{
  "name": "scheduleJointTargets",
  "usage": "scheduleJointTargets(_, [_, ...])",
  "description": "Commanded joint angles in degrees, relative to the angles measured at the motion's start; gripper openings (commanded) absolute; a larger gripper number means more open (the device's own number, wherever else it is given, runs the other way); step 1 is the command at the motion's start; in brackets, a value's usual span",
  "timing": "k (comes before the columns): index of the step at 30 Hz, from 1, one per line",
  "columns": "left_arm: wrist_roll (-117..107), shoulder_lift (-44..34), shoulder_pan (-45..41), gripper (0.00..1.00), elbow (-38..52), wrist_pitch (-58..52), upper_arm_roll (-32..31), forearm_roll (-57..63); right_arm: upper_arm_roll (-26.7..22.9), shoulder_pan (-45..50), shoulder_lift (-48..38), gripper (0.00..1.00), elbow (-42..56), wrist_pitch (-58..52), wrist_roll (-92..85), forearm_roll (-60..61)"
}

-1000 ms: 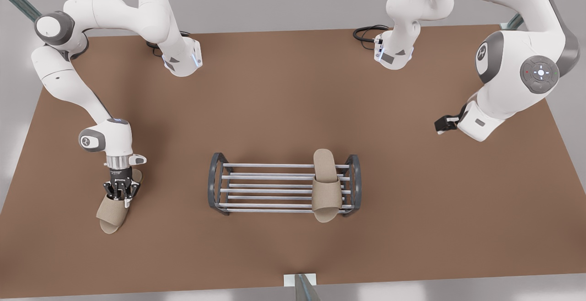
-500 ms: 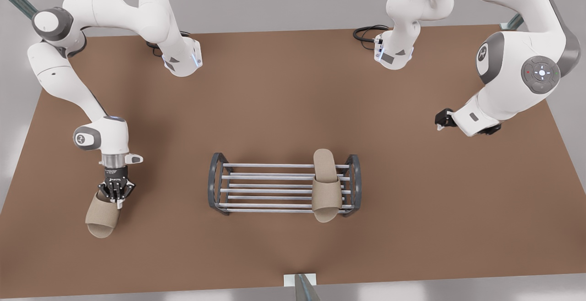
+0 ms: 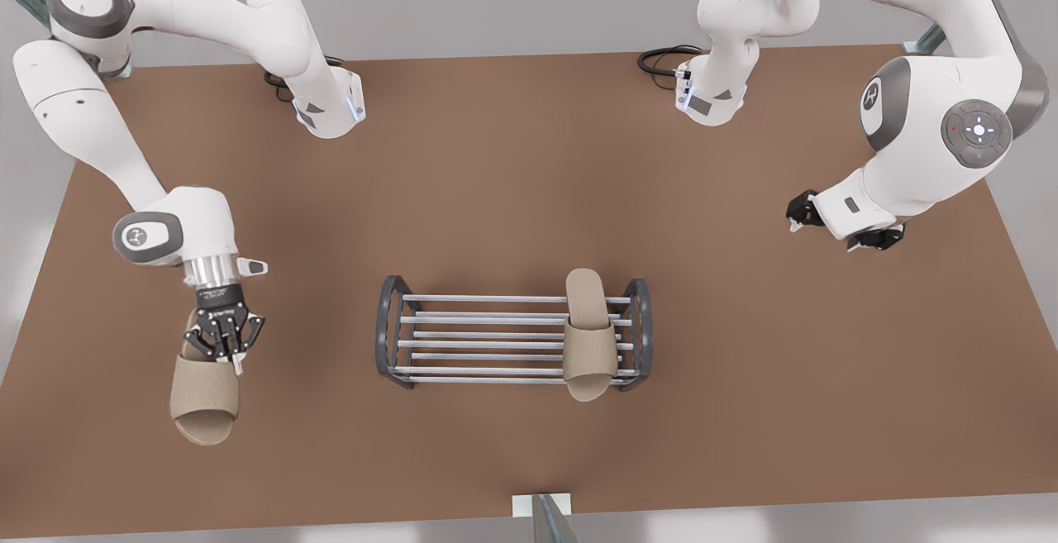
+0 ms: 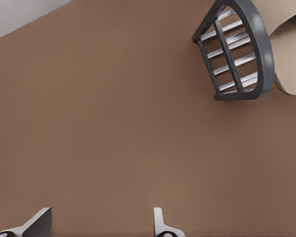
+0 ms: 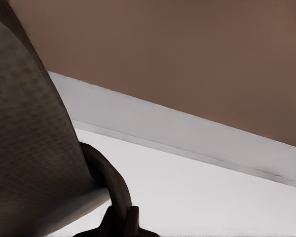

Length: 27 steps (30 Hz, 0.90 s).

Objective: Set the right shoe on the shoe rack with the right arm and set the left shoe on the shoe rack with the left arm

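In the front view, the right gripper (image 3: 223,343) hangs over the brown table (image 3: 496,179) on the front view's left, its fingers clamped on the heel end of the right shoe (image 3: 203,398). That slipper is clear of the shoe rack (image 3: 479,336), off its end frame on the front view's left, with its open toe pointing toward the near table edge. The left shoe (image 3: 588,336) already lies across the rack's bars at the end on the front view's right, its heel and toe overhanging the bars on either side. The left gripper (image 3: 835,225) sits well apart from the rack on the front view's right, above bare table; that arm waits.

In the left wrist view, two pale fingertips (image 4: 160,224) stand wide apart with only table between them. Farther off are a dark arched end frame of the rack (image 4: 246,54) and a corner of the beige slipper (image 4: 291,49) resting on it.

In the right wrist view, the woven fabric of the held slipper (image 5: 24,148) looms close against the camera, with the table's surface (image 5: 187,59) and its pale edge beyond.
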Motion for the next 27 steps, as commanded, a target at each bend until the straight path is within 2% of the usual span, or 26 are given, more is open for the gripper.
scheduleJointTargets(1, [6.3, -0.1, 0.0, 1.00, 0.1, 0.0, 0.0, 0.0, 2.7, 0.7, -2.7, 0.21, 0.0, 4.8, -0.2, 3.5])
scheduleJointTargets(9, [6.3, -0.1, 0.0, 1.00, 0.1, 0.0, 0.0, 0.0, 5.8, 3.3, -18.5, 0.21, -0.2, 5.2, -0.1, 23.5])
scheduleJointTargets(16, [6.3, -0.1, 0.0, 1.00, 0.0, 0.1, 0.0, 0.0, 5.2, 16.0, -26.4, 0.21, 1.7, 6.2, 3.3, 46.4])
scheduleJointTargets(19, [6.3, -0.1, 0.0, 1.00, 0.0, 0.0, -0.1, 0.0, 5.1, 23.4, -27.0, 0.21, 3.9, -1.1, 3.1, 55.0])
scheduleJointTargets(22, [6.3, -0.1, 0.0, 1.00, 0.0, 0.0, 0.0, 0.0, 5.0, 29.6, -26.9, 0.21, 6.6, -9.6, 2.9, 58.7])
scheduleJointTargets(23, [6.3, -0.1, 0.0, 1.00, 0.0, 0.0, -0.1, 0.0, 2.6, 34.0, -26.9, 0.21, 8.0, -12.7, 3.2, 61.7])
scheduleJointTargets(26, [6.3, -0.1, 0.1, 1.00, 0.0, 0.0, -0.1, 0.0, -8.6, 48.4, -26.5, 0.21, 12.7, -17.3, 3.4, 66.5])
scheduleJointTargets(27, [6.3, -0.1, 0.1, 1.00, 0.0, 0.0, -0.1, 0.0, -10.1, 51.7, -25.9, 0.21, 14.3, -19.8, 3.4, 67.3])
